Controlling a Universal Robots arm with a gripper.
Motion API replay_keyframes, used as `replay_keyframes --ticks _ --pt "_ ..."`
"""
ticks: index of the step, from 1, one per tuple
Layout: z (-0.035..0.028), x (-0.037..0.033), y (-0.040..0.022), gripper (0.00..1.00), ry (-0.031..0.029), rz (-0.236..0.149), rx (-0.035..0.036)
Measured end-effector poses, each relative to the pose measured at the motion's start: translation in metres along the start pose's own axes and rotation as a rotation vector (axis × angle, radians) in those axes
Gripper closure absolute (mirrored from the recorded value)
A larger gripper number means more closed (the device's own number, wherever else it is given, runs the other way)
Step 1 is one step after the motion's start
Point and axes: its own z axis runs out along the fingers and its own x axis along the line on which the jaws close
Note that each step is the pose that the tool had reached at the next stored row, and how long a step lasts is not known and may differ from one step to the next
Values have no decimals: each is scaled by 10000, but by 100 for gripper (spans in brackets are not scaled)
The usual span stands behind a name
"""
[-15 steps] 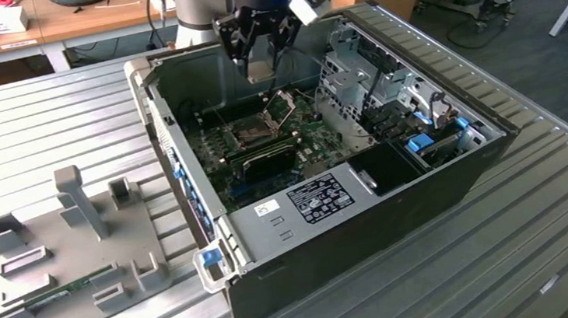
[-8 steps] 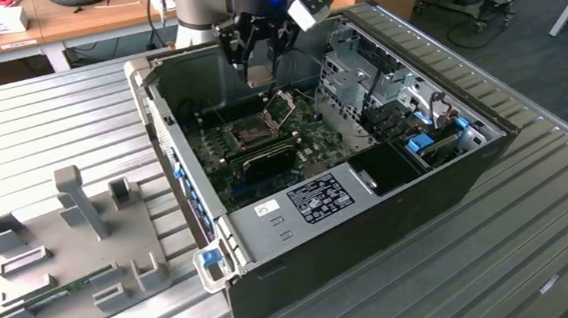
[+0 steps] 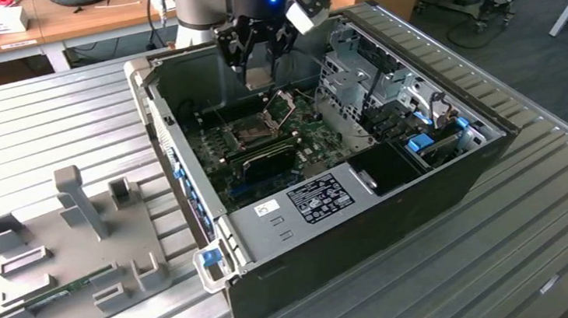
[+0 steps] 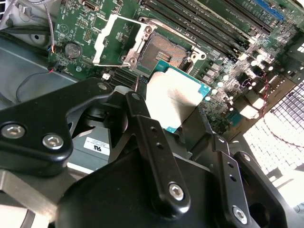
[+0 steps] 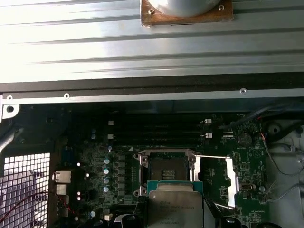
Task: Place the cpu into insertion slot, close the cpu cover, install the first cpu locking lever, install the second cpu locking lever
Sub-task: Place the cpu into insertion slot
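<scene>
Near the bare insertion slot (image 4: 166, 51), the hand (image 3: 255, 74) grips the cpu (image 4: 176, 95), cpu cover (image 5: 230, 180) flipped open alongside.

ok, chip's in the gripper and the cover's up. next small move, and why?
Probably shift the cpu sideways until it is square over the socket, before lowering. The gripper holds it above the board, and in the first wrist view it overlaps only one edge of the empty socket. The cover is swung open to the side, out of the way.
</scene>
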Motion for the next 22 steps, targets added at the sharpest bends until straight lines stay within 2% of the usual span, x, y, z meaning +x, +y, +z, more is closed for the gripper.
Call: replay_keyframes --ticks 4,14,22 --pt "26 7 -3 46 -5 -17 -13" --pt "41 11 -4 46 -7 -18 -18" --pt "114 10 -11 46 -5 -18 -13"
